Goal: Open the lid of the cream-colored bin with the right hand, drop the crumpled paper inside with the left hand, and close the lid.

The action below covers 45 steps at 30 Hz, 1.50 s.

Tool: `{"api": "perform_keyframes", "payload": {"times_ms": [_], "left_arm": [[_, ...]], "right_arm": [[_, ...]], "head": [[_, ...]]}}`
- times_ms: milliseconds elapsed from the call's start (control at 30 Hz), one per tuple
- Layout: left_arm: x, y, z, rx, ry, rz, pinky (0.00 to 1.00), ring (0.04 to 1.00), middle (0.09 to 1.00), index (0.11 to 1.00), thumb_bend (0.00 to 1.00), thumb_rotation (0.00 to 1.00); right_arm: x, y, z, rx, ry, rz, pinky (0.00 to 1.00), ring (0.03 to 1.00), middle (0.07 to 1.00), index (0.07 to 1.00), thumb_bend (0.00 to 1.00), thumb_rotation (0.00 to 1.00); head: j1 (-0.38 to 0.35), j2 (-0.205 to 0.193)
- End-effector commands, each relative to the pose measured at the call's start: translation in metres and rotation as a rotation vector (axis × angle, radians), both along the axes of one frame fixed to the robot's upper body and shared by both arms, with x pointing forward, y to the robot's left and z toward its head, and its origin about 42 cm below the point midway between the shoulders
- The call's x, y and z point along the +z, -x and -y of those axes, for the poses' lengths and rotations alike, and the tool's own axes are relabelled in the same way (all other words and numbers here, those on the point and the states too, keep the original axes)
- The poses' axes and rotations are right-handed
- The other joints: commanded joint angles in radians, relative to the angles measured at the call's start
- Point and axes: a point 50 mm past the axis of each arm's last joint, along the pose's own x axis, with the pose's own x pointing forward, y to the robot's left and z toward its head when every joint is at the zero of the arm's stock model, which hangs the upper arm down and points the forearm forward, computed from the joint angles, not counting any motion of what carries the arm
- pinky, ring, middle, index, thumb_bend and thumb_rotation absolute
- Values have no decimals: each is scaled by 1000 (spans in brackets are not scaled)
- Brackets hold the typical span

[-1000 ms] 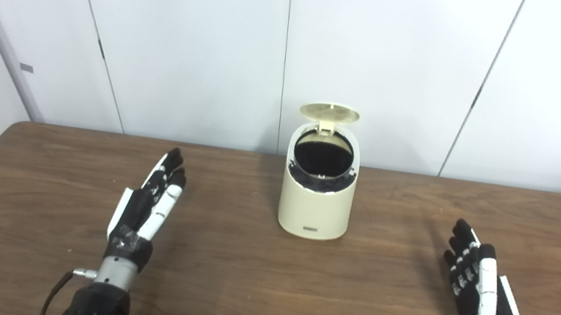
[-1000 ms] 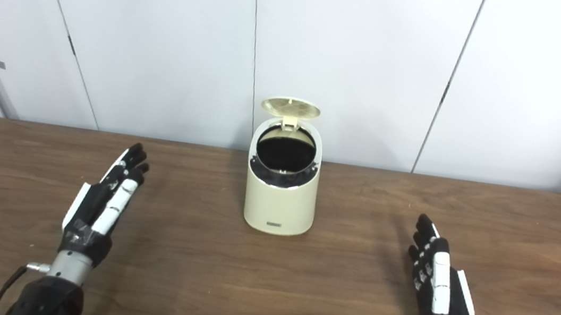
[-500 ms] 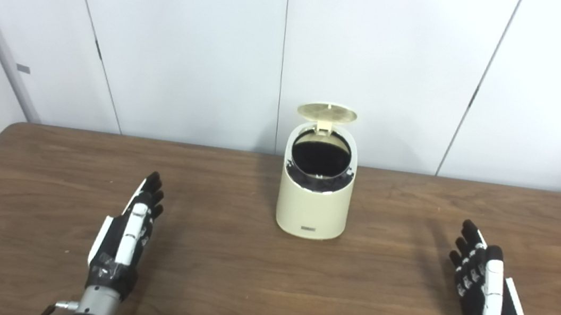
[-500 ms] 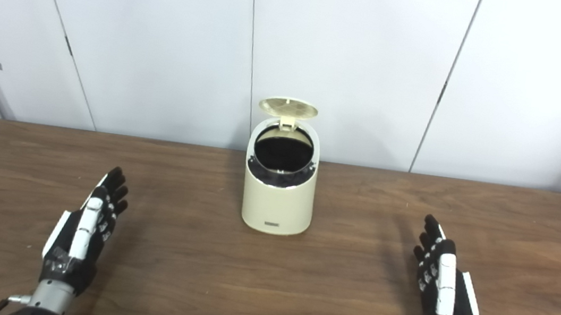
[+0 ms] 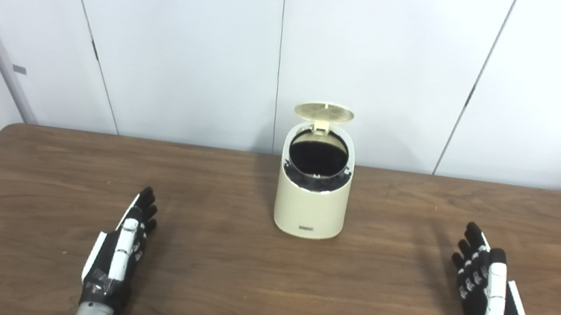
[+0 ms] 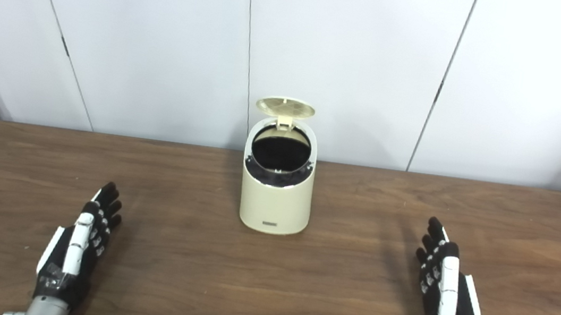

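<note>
- Your bin (image 5: 312, 199) stands upright at the middle of the table (image 5: 254, 283), toward the far edge, its lid (image 5: 324, 111) tipped up and back on the hinge, leaving the dark mouth wide open.
- Your left hand (image 5: 117, 258) lies low near the table's near left side, fingers (image 5: 145, 206) stretched out and apart, holding nothing; it is well apart from the bin.
- Your right hand (image 5: 488, 295) mirrors it at the near right, fingers (image 5: 473, 243) released and extended, also empty and well clear of the bin.
- No crumpled paper shows on the table or in either hand. The likely reading is that it is already inside, leaving only the closing step.
- Your next move, by that judgement, calls for bringing a hand up behind the raised lid and pressing it forward and down until it seats, without shoving the light bin across the table.
- The bin's inside is black, so you cannot confirm the paper is there. Both wrists are cut off at the bottom edge.
</note>
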Motion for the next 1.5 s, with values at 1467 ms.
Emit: {"api": "perform_keyframes", "payload": {"times_ms": [1467], "left_arm": [[-29, 7, 19, 27, 10, -16, 1000, 1000, 1000, 1000, 364, 999]], "right_arm": [[127, -86, -43, 128, 525, 259, 952, 953, 944, 899, 648, 1000]], "head": [[-28, -147]]}}
